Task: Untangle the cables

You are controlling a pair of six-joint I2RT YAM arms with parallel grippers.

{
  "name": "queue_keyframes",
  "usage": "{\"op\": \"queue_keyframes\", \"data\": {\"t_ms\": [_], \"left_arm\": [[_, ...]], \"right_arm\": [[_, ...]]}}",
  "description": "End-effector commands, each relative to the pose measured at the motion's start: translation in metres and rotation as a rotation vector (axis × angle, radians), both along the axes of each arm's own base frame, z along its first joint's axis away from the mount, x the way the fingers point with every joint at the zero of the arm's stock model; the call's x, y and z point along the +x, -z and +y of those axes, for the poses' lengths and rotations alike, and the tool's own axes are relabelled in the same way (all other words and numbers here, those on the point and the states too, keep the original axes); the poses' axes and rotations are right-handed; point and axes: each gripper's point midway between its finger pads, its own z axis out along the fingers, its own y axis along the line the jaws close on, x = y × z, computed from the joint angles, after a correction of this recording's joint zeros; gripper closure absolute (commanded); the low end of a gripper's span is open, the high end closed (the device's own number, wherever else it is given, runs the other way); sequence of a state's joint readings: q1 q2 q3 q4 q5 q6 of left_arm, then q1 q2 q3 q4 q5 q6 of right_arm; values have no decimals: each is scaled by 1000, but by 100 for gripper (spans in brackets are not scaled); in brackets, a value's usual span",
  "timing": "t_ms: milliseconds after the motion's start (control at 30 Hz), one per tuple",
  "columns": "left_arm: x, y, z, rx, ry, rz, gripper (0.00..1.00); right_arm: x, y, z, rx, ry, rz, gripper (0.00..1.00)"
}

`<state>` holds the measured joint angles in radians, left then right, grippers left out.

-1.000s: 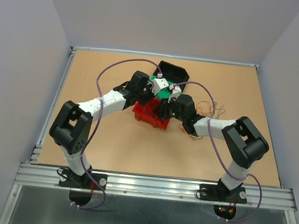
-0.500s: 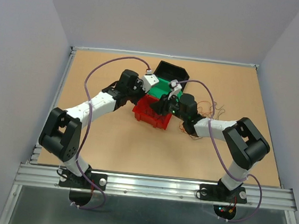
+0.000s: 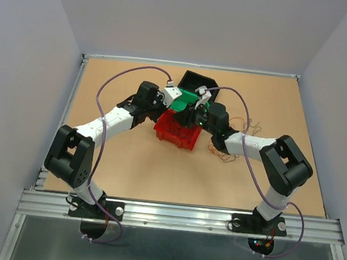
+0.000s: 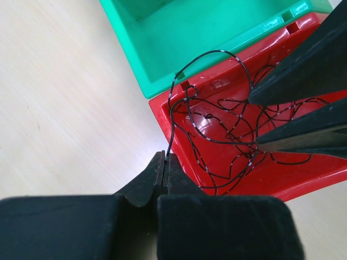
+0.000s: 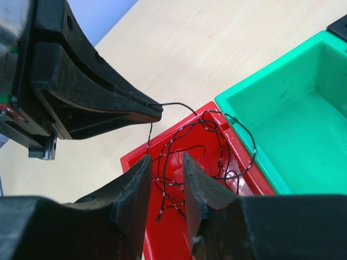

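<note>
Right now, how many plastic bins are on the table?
3: the red rectangular plastic bin nearest the arms, the green plastic bin behind it, the black plastic bin farthest back.

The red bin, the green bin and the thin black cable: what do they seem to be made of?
Red bin: likely hard moulded plastic, glossy; bright glare shows on its floor. Green bin: probably the same plastic, with a duller sheen and moulded slots at the rim. Cable: thin black wire, fairly springy, since it holds open loops; whether metal lies inside cannot be told.

Red bin [image 3: 172,135], green bin [image 3: 183,102], black bin [image 3: 196,81]
</note>
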<state>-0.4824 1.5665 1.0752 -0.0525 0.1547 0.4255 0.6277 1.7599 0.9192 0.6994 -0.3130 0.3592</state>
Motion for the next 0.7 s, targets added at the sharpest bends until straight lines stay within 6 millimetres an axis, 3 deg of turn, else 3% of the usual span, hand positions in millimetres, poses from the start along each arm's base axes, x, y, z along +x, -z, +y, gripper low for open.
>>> {"op": "queue_keyframes", "data": {"t_ms": [0,167,200,233,333,367,433,567,667], "left_arm": [[-5,-10,-4,-8,25,-17,100],[-12,0,-12,18,46,0,100],[-11,1,-12,31,39,-4,100],[-13,4,-16,40,44,-4,100],[-15,14,-19,85,38,1,100],[-18,19,-24,103,49,4,100],[-15,24,-18,166,5,-18,100],[-12,42,-16,223,-10,17,100],[-14,68,-17,262,2,91,100]], "right_arm": [[3,-32,-13,40,76,-72,64],[4,-52,-42,84,196,-81,65],[2,-46,-51,81,220,-64,66],[6,-57,-63,107,266,-76,67],[7,-55,-89,117,370,-69,68],[7,-63,-98,133,405,-82,68],[6,-61,-113,139,458,-77,68],[1,-66,-128,150,471,-89,68],[1,-66,-138,166,497,-79,68]]}}
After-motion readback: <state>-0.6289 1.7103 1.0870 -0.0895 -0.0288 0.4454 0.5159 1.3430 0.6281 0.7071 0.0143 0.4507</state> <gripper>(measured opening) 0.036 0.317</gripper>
